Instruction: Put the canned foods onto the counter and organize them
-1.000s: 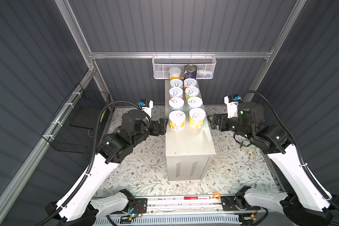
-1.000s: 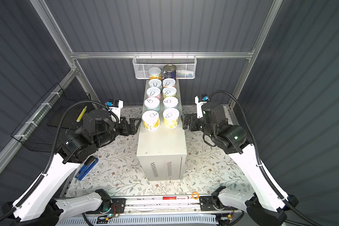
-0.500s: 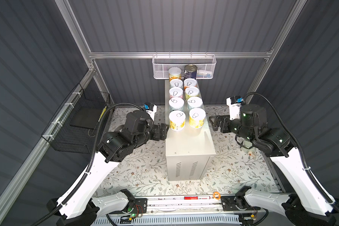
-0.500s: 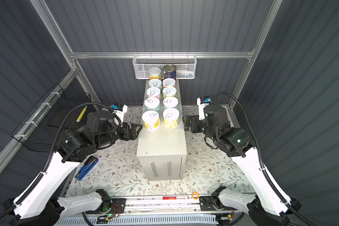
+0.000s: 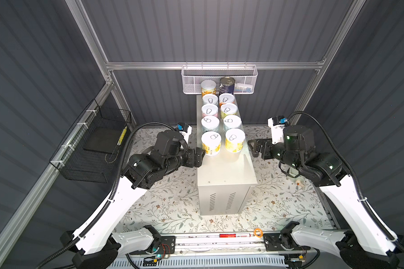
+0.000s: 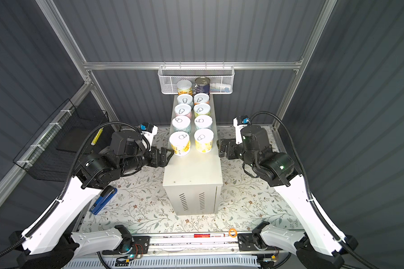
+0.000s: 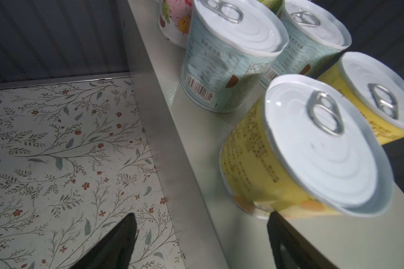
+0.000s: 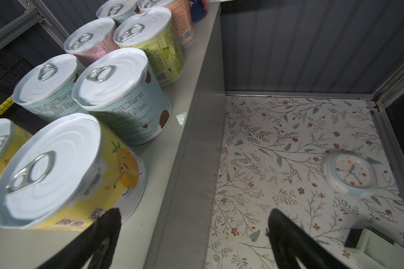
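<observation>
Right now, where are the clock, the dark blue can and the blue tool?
clock [image 8: 350, 173], right wrist view, its face.
dark blue can [image 5: 227, 87], a top view, its side.
blue tool [image 6: 102, 201], a top view, its middle.

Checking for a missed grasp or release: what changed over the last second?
The left gripper drifted slightly toward the counter's vented end, beside the front-left yellow can; the right gripper barely shifted. Nothing gripped or released. Both stay open; all ten cans unmoved.

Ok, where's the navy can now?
In both top views the navy can stands at the counter's far end, right column, in front of the white mesh basket.
</observation>
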Robot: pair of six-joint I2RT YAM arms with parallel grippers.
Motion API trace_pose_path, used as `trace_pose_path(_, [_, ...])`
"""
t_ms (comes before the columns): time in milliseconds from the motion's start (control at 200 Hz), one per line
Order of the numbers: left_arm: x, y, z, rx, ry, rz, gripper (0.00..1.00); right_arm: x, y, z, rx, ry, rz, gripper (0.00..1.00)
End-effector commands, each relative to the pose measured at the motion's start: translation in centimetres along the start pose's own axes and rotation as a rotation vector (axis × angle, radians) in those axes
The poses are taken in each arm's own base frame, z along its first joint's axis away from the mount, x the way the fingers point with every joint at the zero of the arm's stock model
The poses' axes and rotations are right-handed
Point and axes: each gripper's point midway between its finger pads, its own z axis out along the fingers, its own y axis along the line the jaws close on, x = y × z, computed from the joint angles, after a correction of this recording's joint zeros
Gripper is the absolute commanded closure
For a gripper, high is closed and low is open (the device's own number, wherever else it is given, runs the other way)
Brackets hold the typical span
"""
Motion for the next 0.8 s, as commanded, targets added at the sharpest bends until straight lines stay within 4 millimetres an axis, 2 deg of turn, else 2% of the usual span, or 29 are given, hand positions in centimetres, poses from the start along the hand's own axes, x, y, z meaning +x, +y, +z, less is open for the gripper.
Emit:
trace_pose_path(0, [-0.5, 0.1, 0.1, -0.014, -0.026, 0.012, 0.09, 0.0, -0.2, 0.1, 0.006, -0.009, -0.001, 0.01])
trace_pose_path(255, [-0.3, 1.1, 0.1, -0.067, -0.031, 0.013, 0.06, 0.7, -0.1, 0.4, 0.001, 0.013, 0.001, 0.01])
trace_pose_path(325, [-0.1, 1.5, -0.5, -0.083, -0.025, 0.011, 0.06, 1.1, -0.6, 0.7, 0.025, 0.022, -0.001, 0.01])
trace_pose_path(345, [-0.1, 1.7, -0.8, -0.093, -0.025, 0.010, 0.06, 0.8, -0.9, -0.4, 0.027, -0.003, 0.003, 0.01])
trace_pose_path(470, [0.6, 3.6, -2.5, -0.179, -0.018, -0.008, 0.04, 1.5, -2.4, -1.0, 0.080, -0.004, 0.008, 0.01])
trace_pose_path(540, [1.6, 5.3, -3.2, -0.262, 0.003, -0.013, 0.01, 2.1, -3.7, -1.1, 0.113, -0.001, 0.028, 0.01])
trace_pose_path(615, [1.9, 7.6, -3.1, -0.386, -0.032, -0.013, 0.00, 2.9, -6.0, -1.0, 0.162, -0.004, 0.080, 0.01])
trace_pose_path(640, [2.1, 8.2, -2.9, -0.421, -0.041, -0.005, 0.01, 3.2, -6.9, -0.8, 0.177, -0.008, 0.099, 0.01])
trace_pose_path(685, [1.2, 8.6, -2.4, -0.438, -0.115, 0.004, 0.01, 4.2, -8.7, -0.2, 0.215, -0.001, 0.134, 0.01])
trace_pose_path(710, [2.1, 9.3, -1.4, -0.468, -0.128, 0.012, 0.01, 4.9, -9.6, 0.3, 0.231, 0.009, 0.153, 0.01])
trace_pose_path(795, [2.2, 11.5, 0.0, -0.529, -0.292, -0.013, 0.00, 7.7, -11.6, 2.4, 0.248, 0.065, 0.223, 0.01])
